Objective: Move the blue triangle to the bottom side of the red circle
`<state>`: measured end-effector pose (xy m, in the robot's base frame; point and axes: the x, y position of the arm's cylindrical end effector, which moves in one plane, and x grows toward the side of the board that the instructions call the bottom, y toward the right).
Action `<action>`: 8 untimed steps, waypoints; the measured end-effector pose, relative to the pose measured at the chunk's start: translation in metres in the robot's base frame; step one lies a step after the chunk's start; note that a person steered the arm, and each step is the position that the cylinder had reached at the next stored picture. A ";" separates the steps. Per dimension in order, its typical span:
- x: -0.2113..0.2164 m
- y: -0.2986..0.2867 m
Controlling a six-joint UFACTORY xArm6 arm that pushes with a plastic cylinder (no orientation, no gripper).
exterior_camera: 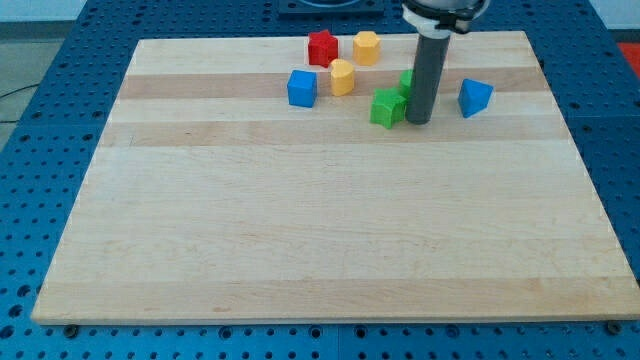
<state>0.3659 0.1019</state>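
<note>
The blue triangle [475,97] lies near the board's top right. My tip [418,122] rests on the board just to its left, a small gap apart, and just right of a green star-shaped block [387,107]. A second green block [406,81] shows partly from behind the rod. I see no red circle; the rod and arm hide part of the board near the top edge.
A red star-shaped block [322,47] and a yellow hexagon [366,46] sit by the top edge. Another yellow block [342,76] and a blue cube [301,88] lie below them. The wooden board [320,230] lies on a blue perforated table.
</note>
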 end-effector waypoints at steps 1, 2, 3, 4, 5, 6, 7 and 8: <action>-0.010 -0.041; -0.010 -0.050; 0.004 -0.016; 0.005 0.081; 0.003 0.120; -0.011 0.107; -0.035 0.091; -0.061 0.084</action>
<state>0.3052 0.1859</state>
